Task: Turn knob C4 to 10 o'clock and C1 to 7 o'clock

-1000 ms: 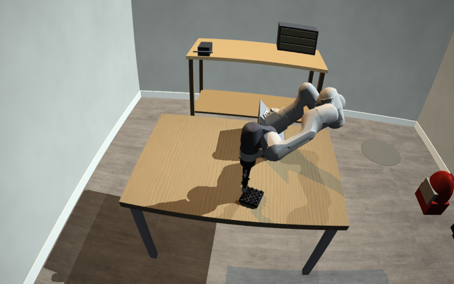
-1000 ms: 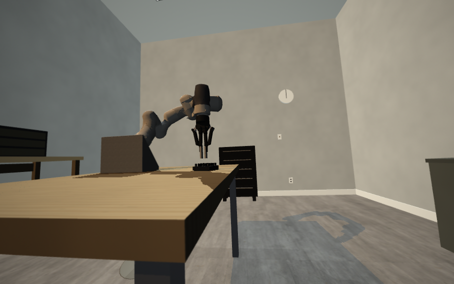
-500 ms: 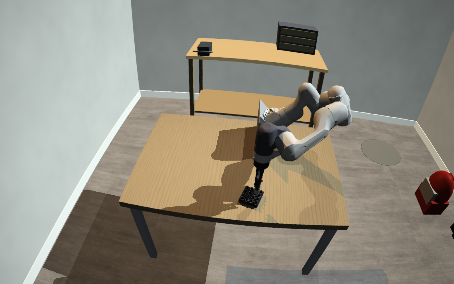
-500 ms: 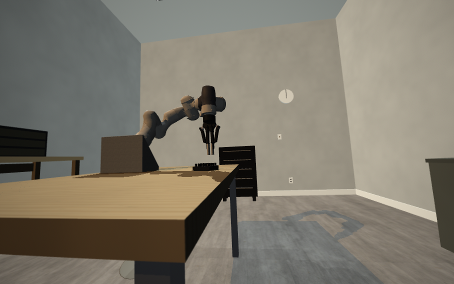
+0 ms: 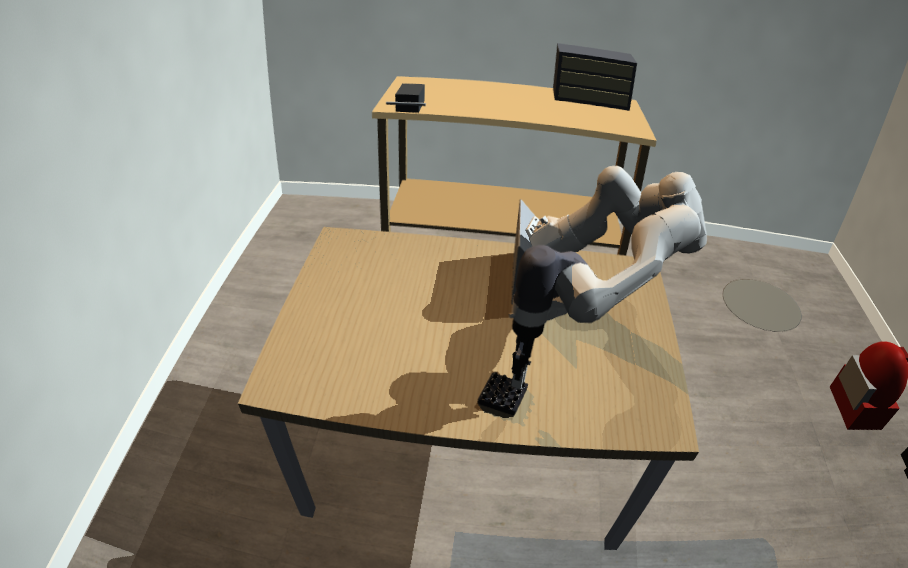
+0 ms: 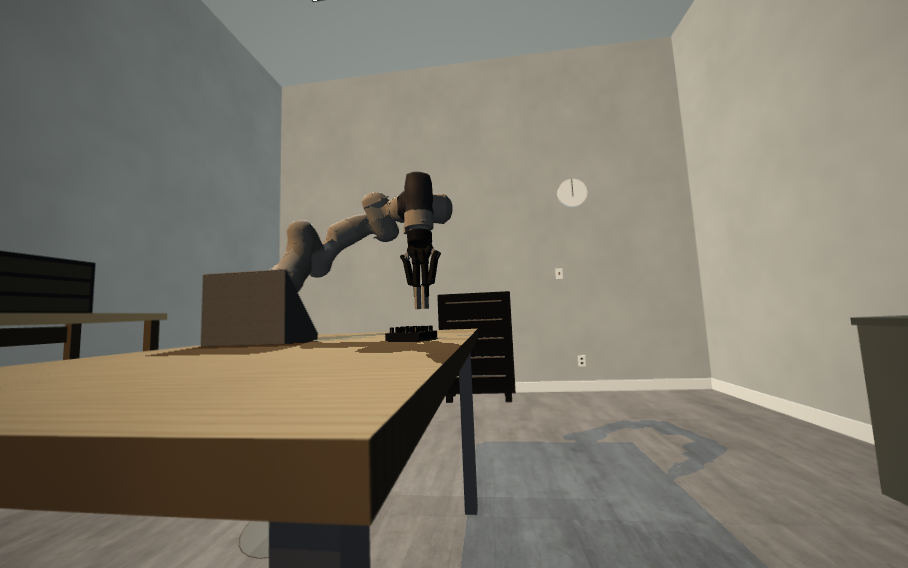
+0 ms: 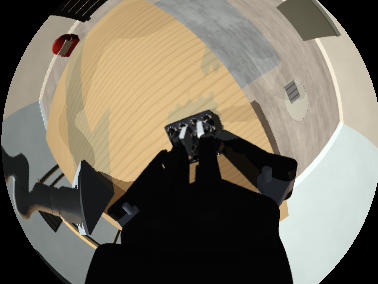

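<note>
The black knob box [image 5: 498,396] [image 6: 411,332] [image 7: 210,122] stands on its feet near the front edge of the wooden table [image 5: 368,321] [image 6: 200,388]. My gripper [image 5: 518,375] [image 6: 421,304] [image 7: 194,131] points straight down and hangs in the air a little above the box, over its far right part in the top view. Its fingers stand close together with nothing between them. They touch no knob. The knobs' white lines and printed names are too small to read in any view.
The arm's base block [image 6: 247,308] stands at the table's back edge. A shelf table [image 5: 508,107] with a small drawer unit [image 5: 594,75] is behind it. A dark drawer cabinet [image 6: 475,334] stands on the floor beyond the table's far end in the exterior view.
</note>
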Robot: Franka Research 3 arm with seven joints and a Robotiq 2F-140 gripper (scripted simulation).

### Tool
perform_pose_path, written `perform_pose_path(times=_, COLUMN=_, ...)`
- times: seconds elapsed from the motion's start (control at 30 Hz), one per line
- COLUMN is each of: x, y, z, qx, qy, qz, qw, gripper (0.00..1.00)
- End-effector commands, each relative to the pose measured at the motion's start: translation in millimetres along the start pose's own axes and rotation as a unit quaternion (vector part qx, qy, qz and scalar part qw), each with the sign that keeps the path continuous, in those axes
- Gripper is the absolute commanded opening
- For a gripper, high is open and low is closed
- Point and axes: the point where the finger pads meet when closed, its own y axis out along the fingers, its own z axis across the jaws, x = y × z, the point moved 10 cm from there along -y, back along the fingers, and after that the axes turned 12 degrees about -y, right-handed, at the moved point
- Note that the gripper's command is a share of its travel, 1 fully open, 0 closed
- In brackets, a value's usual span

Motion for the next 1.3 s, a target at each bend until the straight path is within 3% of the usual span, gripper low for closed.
perform_pose_path(times=0.0, x=-0.8, y=0.4, z=-0.4, qx=-0.001, qy=0.02, qz=0.002, qw=1.0, gripper=0.12)
perform_pose_path(times=1.27, x=-0.9, y=5.7, z=-0.3, qx=-0.001, qy=0.021, qz=0.001, qw=1.0, gripper=0.12)
